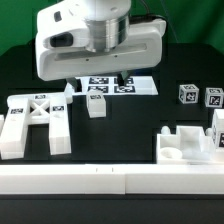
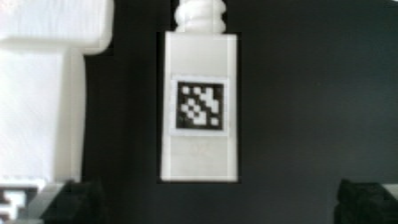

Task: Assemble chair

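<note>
- Just beside the marker board (image 1: 115, 86), at its edge, the tagged bar (image 1: 97, 103) is lying flat on the black table (image 1: 130, 125).
- Above the table by the tagged bar, the gripper (image 2: 222, 203) is hovering, its jaws standing wide and holding nothing.
- In the wrist view, the bar's long axis is running crosswise to the line joining the two fingertips (image 2: 80, 203), so I am judging that a straight descent is suiting a grip across its narrow width.
</note>
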